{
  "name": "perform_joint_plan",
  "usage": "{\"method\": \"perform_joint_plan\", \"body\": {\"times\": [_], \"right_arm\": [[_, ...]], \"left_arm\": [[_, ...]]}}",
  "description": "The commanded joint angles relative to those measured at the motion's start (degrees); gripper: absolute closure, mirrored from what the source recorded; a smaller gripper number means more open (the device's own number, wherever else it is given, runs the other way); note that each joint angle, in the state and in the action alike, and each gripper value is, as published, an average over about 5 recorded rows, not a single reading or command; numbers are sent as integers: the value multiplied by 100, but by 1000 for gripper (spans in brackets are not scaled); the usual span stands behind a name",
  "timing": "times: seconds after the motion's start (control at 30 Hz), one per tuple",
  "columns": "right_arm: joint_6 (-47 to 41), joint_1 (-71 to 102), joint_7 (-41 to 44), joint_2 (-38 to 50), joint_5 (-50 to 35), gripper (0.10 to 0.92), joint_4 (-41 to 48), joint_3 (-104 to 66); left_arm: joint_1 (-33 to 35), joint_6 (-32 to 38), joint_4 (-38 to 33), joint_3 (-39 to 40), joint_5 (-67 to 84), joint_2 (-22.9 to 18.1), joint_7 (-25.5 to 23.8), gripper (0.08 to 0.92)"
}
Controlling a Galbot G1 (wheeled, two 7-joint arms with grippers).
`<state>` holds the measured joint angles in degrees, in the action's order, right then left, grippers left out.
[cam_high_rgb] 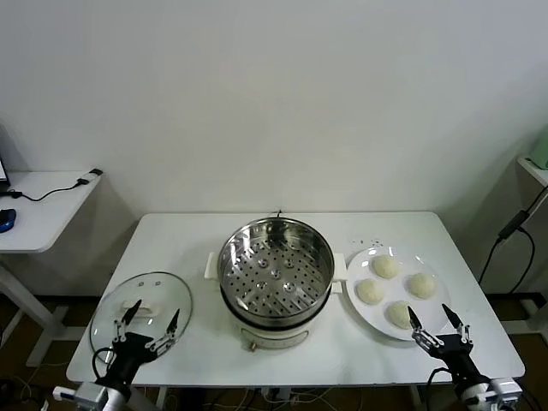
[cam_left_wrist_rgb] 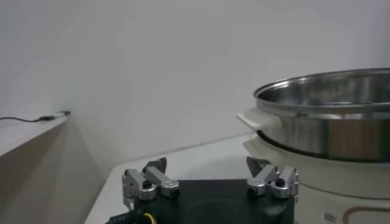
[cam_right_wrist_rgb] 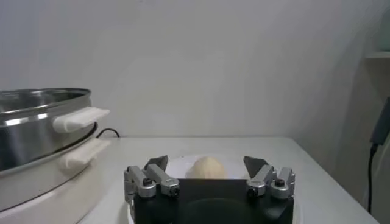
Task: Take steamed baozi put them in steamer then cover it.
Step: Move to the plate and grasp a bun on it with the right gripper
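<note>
**Both grippers open and empty, buns on plate, pot uncovered**

My right gripper (cam_high_rgb: 437,318) sits at the near right table edge, just at the near rim of the plate (cam_high_rgb: 364,259). Jaws spread wide, holding nothing. In the right wrist view the right gripper (cam_right_wrist_rgb: 207,165) has its fingers (cam_right_wrist_rgb: 157,164) parted, and one bun (cam_right_wrist_rgb: 206,167) shows between them, farther off and untouched.

My left gripper (cam_high_rgb: 151,321) is at the near left edge, over the near part of the lid (cam_high_rgb: 141,310). Also wide open, gripping nothing. Left wrist view shows the left gripper (cam_left_wrist_rgb: 207,165) with fingers (cam_left_wrist_rgb: 156,165) apart and the pot wall off to one side. The fingertips do not touch the lid glass.

Four buns (cam_high_rgb: 385,266) lie on the white plate, right of the steamer (cam_high_rgb: 276,272), none in the pot. Plate sits just beside the steamer's right handle.

Steamer is mid-table, open, its perforated tray (cam_high_rgb: 276,276) bare. Steel pot (cam_left_wrist_rgb: 329,119) rests on a white base (cam_left_wrist_rgb: 317,173); from the right wrist the pot (cam_right_wrist_rgb: 36,125) and its side handle (cam_right_wrist_rgb: 79,119) are visible.

Lid lies flat on the table (cam_high_rgb: 180,240), left of the steamer and apart from it, its white handle (cam_high_rgb: 137,306) facing up.
</note>
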<state>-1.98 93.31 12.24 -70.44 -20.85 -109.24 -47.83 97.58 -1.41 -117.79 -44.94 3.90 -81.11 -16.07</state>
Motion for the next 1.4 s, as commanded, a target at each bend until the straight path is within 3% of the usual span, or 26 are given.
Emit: {"method": "perform_joint_plan", "body": {"times": [0.03, 0.2, 0.4, 0.67, 0.83, 1.03, 1.4], "right_arm": [[-684, -1005, 54, 611, 729, 203, 96, -295], [-1213, -1948, 1195, 1748, 1274, 203, 482, -264], [-1430, -2940, 3068, 2952, 2791, 203, 891, 241], [-1217, -5112, 5257, 3626, 4399, 203, 1810, 2223], [-921, -6537, 5996, 3451, 4784, 203, 2736, 3749], [41, -7473, 6509, 2557, 5663, 203, 4006, 4515], [607, -8020, 6351, 1358, 6541, 203, 5566, 4857]], "left_arm": [[-8, -16, -28, 114, -117, 38, 12, 177], [16, -15, -78, 96, -238, -75, 72, 177], [171, 7, -212, 29, -208, -99, 169, 177], [266, 24, -406, 67, -246, -174, 194, 177], [435, 64, -472, 32, -239, -231, 245, 177], [645, 69, -602, -15, -232, -308, 263, 177], [814, 118, -595, -92, -243, -370, 301, 177]]}}
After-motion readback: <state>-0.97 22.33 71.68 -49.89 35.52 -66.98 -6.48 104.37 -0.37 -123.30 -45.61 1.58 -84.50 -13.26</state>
